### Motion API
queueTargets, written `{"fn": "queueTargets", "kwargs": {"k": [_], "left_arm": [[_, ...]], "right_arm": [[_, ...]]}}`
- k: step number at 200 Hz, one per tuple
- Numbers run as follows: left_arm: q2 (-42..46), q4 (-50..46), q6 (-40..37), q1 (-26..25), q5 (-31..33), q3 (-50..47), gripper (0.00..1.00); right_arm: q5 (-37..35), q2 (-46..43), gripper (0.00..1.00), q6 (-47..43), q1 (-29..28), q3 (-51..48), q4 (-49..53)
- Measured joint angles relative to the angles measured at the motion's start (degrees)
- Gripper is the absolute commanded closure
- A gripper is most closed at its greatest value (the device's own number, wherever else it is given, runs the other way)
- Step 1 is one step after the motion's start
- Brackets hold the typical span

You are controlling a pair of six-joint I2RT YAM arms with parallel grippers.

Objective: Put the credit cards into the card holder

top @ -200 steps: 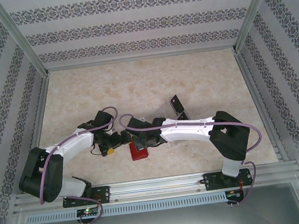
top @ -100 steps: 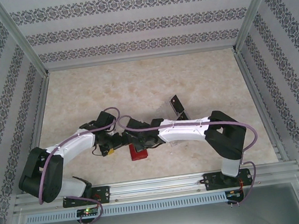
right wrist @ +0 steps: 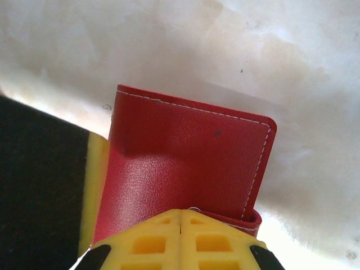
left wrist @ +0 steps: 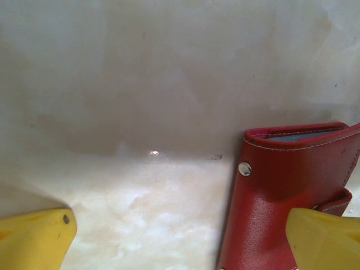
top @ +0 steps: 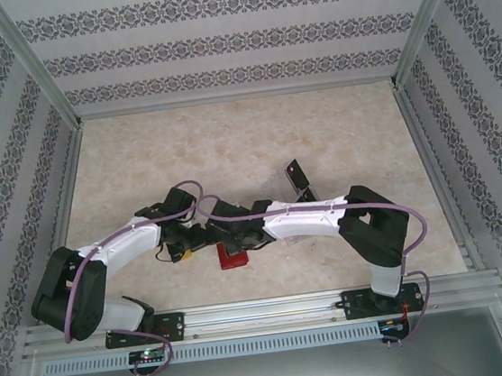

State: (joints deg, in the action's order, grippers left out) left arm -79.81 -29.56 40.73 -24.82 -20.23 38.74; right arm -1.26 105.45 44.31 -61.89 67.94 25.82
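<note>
Top external: the right arm's elbow has crept left while the wallet [top: 234, 259] stays put on the tabletop [top: 228, 145], likely still settling a hold. Right end effector [right wrist: 180, 228] is closed tight at its edge; left end effector [left wrist: 180, 225] gapes wide, one finger over the wallet.

Looks like a robotics lab test cell rather than a home: boxed in by aluminium posts [top: 30, 63] and patterned wallpaper panels [top: 226, 44], floored with a marble-look tabletop [top: 227, 136], with left arm [top: 125, 237] and right arm [top: 314, 220] bolted to a slotted rail [top: 265, 312] beside a cable duct [top: 269, 342].
</note>
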Motion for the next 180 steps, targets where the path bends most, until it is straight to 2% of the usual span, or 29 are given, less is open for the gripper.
{"fn": "queueTargets", "kwargs": {"k": [180], "left_arm": [[-0.17,0.39,0.2,-0.37,0.59,-0.26,0.01]], "right_arm": [[0.26,0.26,1.0,0.52,0.28,-0.11,-0.57]]}}
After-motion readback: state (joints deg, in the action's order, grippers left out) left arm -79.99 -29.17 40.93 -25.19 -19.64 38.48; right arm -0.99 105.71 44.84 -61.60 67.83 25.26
